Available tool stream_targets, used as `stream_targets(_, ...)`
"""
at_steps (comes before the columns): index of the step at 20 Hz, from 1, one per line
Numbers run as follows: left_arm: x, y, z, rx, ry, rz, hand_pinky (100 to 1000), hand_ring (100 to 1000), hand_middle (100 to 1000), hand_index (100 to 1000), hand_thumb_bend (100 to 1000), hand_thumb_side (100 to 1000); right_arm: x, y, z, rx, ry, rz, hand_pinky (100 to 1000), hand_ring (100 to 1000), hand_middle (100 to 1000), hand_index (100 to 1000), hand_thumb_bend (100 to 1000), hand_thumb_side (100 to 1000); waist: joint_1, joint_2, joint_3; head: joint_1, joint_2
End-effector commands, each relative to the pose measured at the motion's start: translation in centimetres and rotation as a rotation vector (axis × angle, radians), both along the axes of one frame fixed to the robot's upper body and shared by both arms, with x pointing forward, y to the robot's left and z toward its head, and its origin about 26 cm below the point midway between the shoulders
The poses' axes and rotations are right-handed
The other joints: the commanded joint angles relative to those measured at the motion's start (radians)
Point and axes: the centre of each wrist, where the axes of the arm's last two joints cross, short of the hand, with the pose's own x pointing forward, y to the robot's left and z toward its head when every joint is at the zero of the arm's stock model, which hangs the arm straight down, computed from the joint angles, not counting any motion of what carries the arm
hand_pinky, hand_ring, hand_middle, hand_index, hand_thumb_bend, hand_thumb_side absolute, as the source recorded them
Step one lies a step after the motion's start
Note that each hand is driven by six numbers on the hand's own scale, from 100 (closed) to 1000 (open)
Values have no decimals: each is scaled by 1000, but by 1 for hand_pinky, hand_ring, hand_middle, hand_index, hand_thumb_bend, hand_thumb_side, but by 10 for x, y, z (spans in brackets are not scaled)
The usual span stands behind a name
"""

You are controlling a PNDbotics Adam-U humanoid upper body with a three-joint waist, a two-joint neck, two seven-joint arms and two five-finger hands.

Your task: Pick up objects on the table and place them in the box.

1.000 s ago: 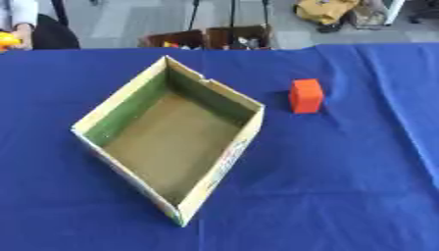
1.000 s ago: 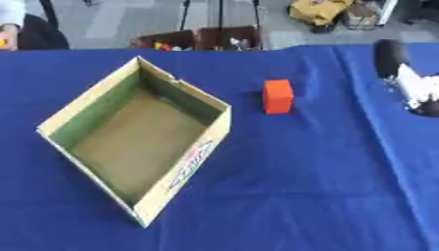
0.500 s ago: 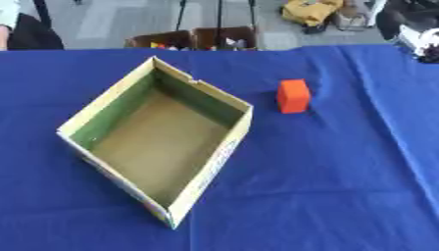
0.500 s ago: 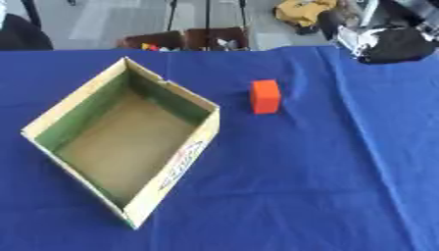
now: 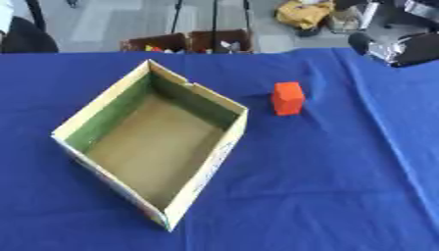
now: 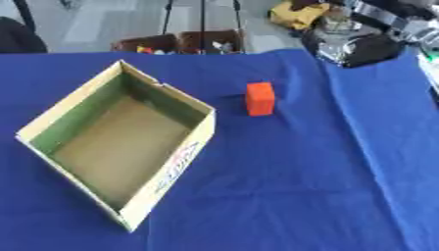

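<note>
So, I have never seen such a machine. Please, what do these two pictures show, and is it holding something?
Both pictures come from a stereo camera in a humanoid robot's head, looking down: the left eye and the right eye, nearly the same view. On the blue tablecloth lies an open cardboard box, empty inside, and to its right stands an orange block. The dark and silver shape at the upper right is the robot's right hand coming in; its fingers are too blurred to read. It holds nothing that I can see. The left hand is not shown.

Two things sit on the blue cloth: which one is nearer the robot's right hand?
The orange block, standing upright right of the box. It lies closer to the right hand at the upper right; the open cardboard box sits farther left.
</note>
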Motion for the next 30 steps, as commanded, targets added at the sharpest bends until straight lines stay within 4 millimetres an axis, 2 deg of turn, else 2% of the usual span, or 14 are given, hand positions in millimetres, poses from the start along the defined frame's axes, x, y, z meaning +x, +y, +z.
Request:
stream_targets(1,-2,1,9,30,-24,-5,496,685,818,893,100,827,7,-9,2,-41,29,-17,834,851,856,904,309,746,-12,-35,2,-5,-13)
stream_targets(4,-2,0,9,31,-22,-7,495,685,818,893,100,827,21,-12,-9,-52,98,-11,848,860,861,917,414,660,-13,-32,5,-9,-16)
stream_targets(10,-2,-2,8,31,-20,-11,495,683,819,893,100,827,42,-13,-25,-89,218,-34,851,863,851,935,487,569,-13,-27,12,-17,-20)
stream_targets(22,0,-5,10,30,-22,-23,490,682,821,893,100,828,63,10,-36,-96,337,-104,861,878,869,954,526,514,-16,-12,28,-43,-35)
stream_targets(30,1,-7,11,29,-27,-25,488,683,822,894,100,828,70,13,-46,-101,357,-133,862,878,868,954,524,501,-19,2,40,-52,-47)
